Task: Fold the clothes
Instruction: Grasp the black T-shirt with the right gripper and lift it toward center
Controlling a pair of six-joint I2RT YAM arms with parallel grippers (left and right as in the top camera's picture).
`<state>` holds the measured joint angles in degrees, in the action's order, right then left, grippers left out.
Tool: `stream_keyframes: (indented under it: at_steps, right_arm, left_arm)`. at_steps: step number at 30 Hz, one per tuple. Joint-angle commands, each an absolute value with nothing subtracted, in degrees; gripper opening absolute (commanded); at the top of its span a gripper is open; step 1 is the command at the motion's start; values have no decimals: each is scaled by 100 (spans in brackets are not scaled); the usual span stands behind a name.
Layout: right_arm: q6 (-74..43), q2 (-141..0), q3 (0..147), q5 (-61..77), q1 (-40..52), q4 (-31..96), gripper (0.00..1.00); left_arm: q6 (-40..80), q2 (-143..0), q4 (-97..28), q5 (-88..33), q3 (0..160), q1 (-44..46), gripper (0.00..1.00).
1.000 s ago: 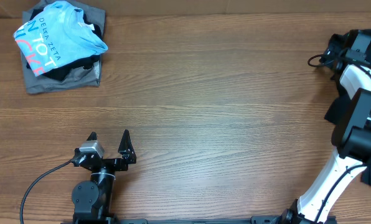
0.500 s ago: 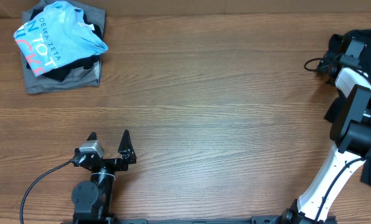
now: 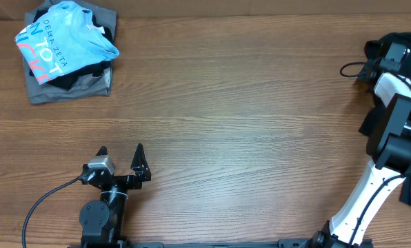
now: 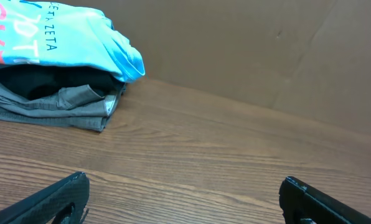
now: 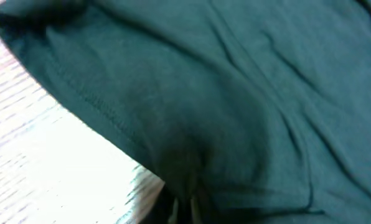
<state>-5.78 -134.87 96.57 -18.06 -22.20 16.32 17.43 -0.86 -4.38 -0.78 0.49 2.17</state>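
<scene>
Left tool spread, right tool pinched.

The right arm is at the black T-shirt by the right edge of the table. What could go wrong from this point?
1. In the right wrist view the right claw meets only a small bunch of the black T-shirt near a hem. Whether it grips is unclear, so the fabric might slip when pulled.
2. The left claw is open and far away, so one arm alone may drag the T-shirt in crumpled.
</scene>
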Motion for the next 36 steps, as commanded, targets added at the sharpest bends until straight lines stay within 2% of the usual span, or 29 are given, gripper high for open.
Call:
stream_keyframes:
  at_steps: [1, 12, 18, 22, 26, 31, 36]
  right_arm:
    - [-607, -13566, 10160, -1839, -2211, 2010, 4]
    - [-1079, -12599, 10812, -1275, -1957, 3181, 4]
    - [-1275, -11821, 10812, 338, -1516, 3649, 4]
    - [-1592, -11537, 10812, 1500, -897, 3828, 4]
    - [-1653, -11474, 10814, 2292, 139, 3981, 4]
    - [-1623, -11434, 10814, 2340, 1385, 4313, 4]
    - [-1638, -11032, 10814, 2252, 2176, 4410, 4]
  left_arm:
    - [1629, -25, -443, -19, 27, 237, 100]
    - [1629, -25, -443, -19, 27, 237, 100]
    - [1629, -25, -443, -19, 27, 237, 100]
    - [1632, -25, -443, -19, 27, 237, 100]
    - [1629, -25, -443, -19, 27, 237, 100]
    - [1632, -25, -445, -19, 27, 237, 100]
    - [1629, -25, -443, -19, 27, 237, 100]
